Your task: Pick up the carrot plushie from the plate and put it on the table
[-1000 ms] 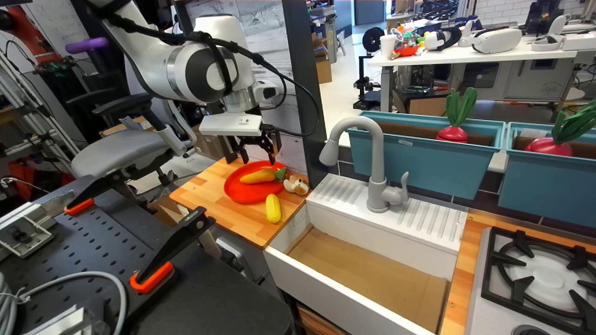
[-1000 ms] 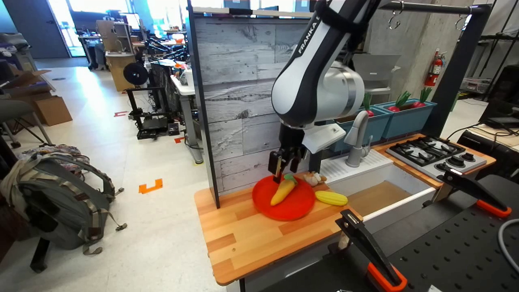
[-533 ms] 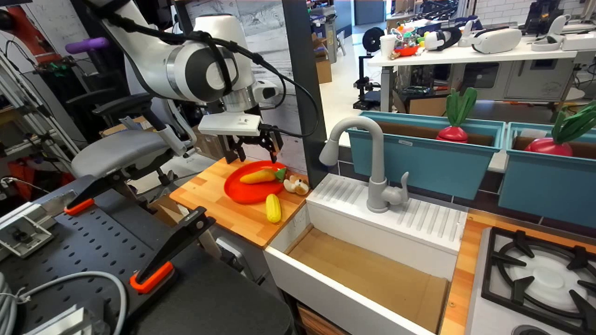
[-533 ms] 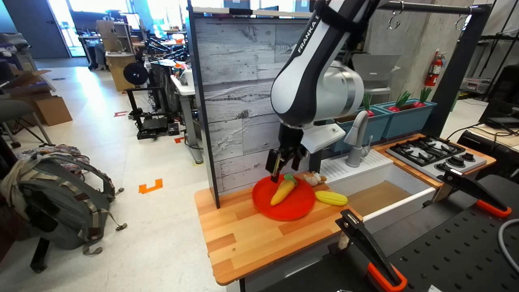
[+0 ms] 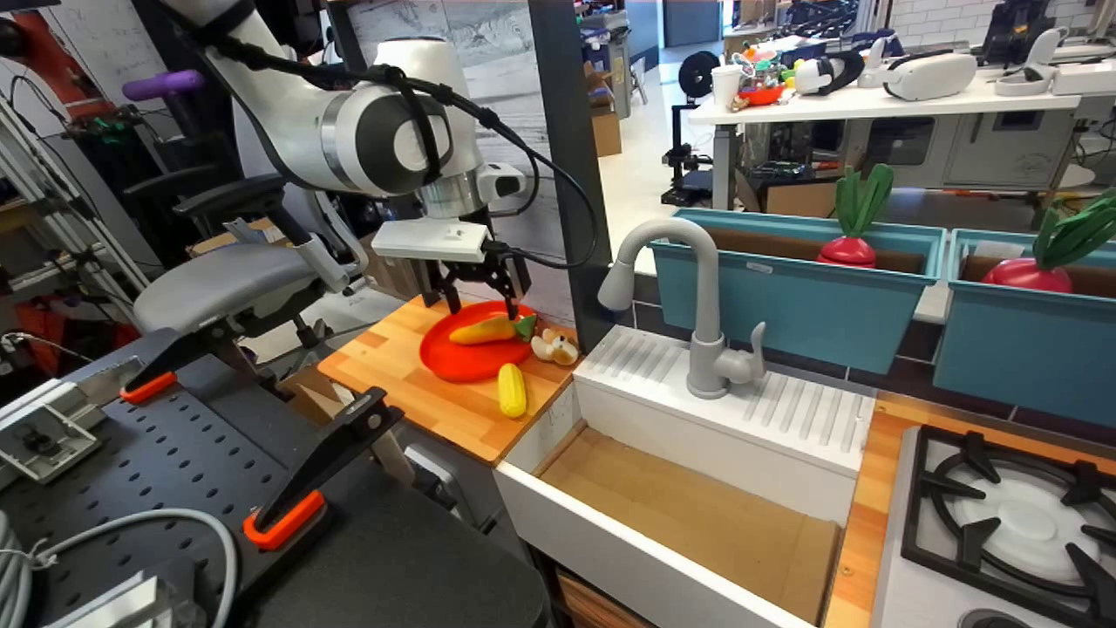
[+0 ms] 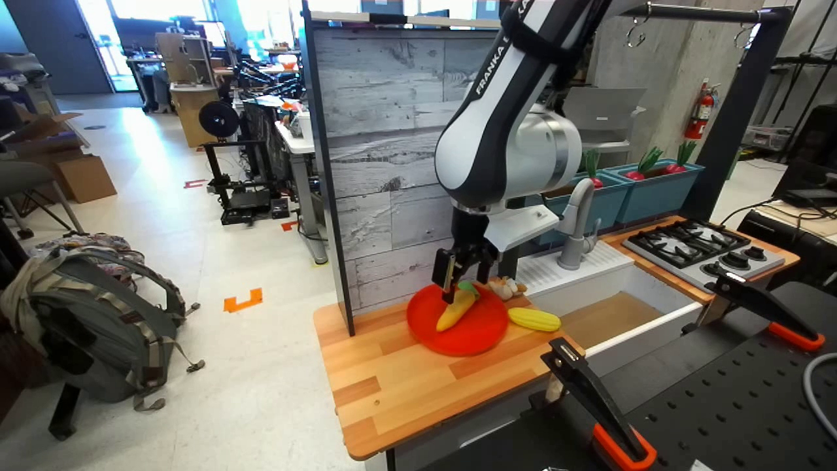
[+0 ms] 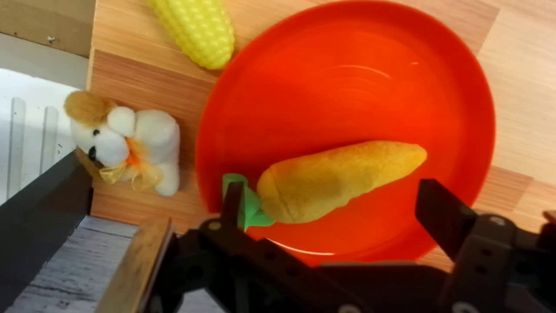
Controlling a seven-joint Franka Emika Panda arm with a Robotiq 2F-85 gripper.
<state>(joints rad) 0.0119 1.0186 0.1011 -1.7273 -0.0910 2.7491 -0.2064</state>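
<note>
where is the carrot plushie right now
In the wrist view, the carrot plushie lies on the lower half of the red plate, with the plush animal to its left and the yellow corn off the plate at upper left.

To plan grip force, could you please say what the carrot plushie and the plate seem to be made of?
The carrot plushie looks like matte fabric, given its creased body. The plate is glossy, with bright highlights: probably plastic, though ceramic is possible.
</note>
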